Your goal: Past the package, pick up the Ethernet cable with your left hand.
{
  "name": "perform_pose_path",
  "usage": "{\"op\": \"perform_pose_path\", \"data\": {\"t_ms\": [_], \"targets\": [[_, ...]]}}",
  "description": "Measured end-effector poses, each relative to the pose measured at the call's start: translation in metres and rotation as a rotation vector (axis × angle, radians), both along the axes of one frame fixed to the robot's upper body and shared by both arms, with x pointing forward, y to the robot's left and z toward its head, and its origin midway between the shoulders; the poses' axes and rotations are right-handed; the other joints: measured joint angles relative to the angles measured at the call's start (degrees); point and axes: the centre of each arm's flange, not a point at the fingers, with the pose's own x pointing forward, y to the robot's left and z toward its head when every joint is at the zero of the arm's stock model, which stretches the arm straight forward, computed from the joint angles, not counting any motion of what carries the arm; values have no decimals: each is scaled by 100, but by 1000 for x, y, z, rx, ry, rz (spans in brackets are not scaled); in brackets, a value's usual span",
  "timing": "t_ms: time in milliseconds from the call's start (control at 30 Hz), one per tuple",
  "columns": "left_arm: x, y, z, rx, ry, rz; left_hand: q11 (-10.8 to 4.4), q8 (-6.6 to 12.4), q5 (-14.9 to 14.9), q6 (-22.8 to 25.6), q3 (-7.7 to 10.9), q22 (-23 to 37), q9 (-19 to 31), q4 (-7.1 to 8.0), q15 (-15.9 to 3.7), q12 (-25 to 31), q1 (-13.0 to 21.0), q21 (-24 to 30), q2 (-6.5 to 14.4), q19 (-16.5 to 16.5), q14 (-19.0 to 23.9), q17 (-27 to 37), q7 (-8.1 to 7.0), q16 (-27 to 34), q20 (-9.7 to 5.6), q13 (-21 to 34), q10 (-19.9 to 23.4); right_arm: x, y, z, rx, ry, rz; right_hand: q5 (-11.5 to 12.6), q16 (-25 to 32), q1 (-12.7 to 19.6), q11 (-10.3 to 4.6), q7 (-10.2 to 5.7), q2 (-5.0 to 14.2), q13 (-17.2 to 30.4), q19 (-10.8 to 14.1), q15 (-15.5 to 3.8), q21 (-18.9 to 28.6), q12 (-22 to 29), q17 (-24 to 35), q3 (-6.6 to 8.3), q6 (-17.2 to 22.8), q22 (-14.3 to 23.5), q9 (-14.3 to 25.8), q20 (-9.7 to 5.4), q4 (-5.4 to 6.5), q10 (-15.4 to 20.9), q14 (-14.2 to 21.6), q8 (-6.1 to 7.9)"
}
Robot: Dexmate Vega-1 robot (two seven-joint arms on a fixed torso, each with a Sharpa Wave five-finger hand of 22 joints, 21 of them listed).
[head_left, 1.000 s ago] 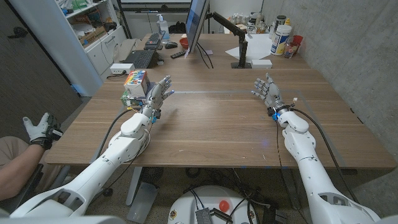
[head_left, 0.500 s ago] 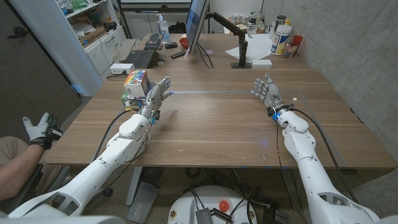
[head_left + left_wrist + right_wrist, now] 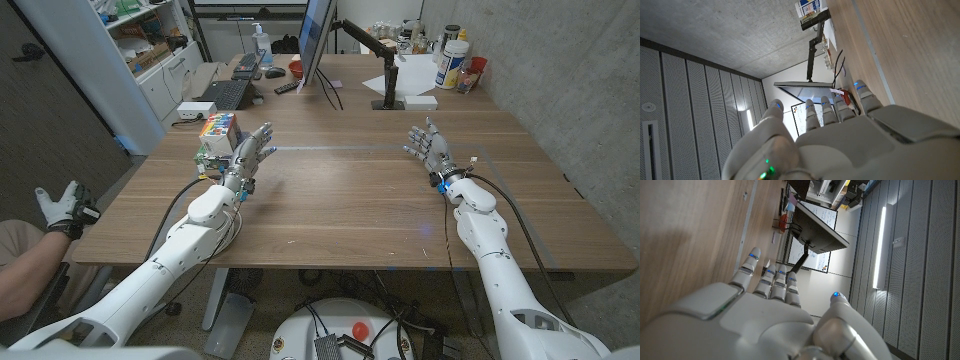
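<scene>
Across the wide wooden desk (image 3: 340,190) my left hand (image 3: 252,152) hovers with fingers spread and empty beside the colourful package (image 3: 218,138), poised to reach past it, though I cannot make out the Ethernet cable.

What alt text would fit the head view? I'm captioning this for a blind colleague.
Two white robot arms reach over a wooden table, the left hand and right hand both open and holding nothing. A colourful package sits just to the left of the left hand; a monitor, keyboard and bottles stand at the far end.
</scene>
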Motion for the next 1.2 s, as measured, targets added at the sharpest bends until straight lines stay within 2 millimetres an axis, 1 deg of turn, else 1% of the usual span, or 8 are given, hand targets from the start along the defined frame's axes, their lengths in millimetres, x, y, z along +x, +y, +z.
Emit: {"op": "perform_pose_path", "data": {"t_ms": [67,433,533,700,1033,1100,1200], "targets": [[-2,0,0,2,0,2,0,0,0,0,0,0,0,0,0,0,0,0,0,0,0,0,0,0,0,0,0,0,0,0,-1,0,1,0,0,0,0,-21,0,0,0,0,0,0,0,0,-21,0,0,0,0,0,0,0],[-10,0,1,11,-4,7,0,0,0,0,0,0,0,0,0,0,0,0,0,1,0,1,0,0,0,1,0,1,4,0,-10,-2,6,0,0,0,0,-21,0,0,0,0,-37,0,0,0,-20,0,0,0,0,0,0,0],[-12,0,0,14,-3,8,0,0,0,0,24,0,0,-24,0,0,0,0,0,1,0,1,0,0,0,-25,0,1,5,1,-11,-4,6,0,0,0,0,-21,0,0,0,21,-37,0,0,0,-20,0,0,0,0,0,-20,0],[-14,-1,-1,18,-3,7,0,0,0,0,24,0,0,-24,-25,0,0,0,0,1,-24,1,0,0,0,-27,0,1,5,1,-12,-4,6,0,0,0,0,-20,0,0,0,-10,-37,0,0,0,-20,0,0,0,0,0,-51,0],[-20,-2,-4,25,-3,5,0,0,0,0,24,0,0,-24,-25,0,0,0,0,1,-24,1,-1,0,0,-27,0,1,5,1,-14,-5,-1,0,0,0,0,-10,0,0,0,-9,-57,0,0,0,-31,0,0,0,0,1,-52,0],[-20,-2,-4,24,-3,6,0,0,0,0,24,0,0,-24,-25,0,0,0,0,1,-24,2,-1,0,0,-27,0,1,4,1,-15,-5,-1,0,0,0,-32,-10,0,1,0,10,-57,0,0,0,-31,0,0,0,0,-31,-71,0],[-23,-1,-5,26,-5,7,0,0,0,0,24,-1,0,-24,-25,0,0,0,0,1,-24,1,0,0,0,-27,0,1,4,1,-17,-5,-3,0,0,0,-32,-8,0,0,0,10,-78,0,0,0,-34,0,0,0,0,-30,-71,0]]}}
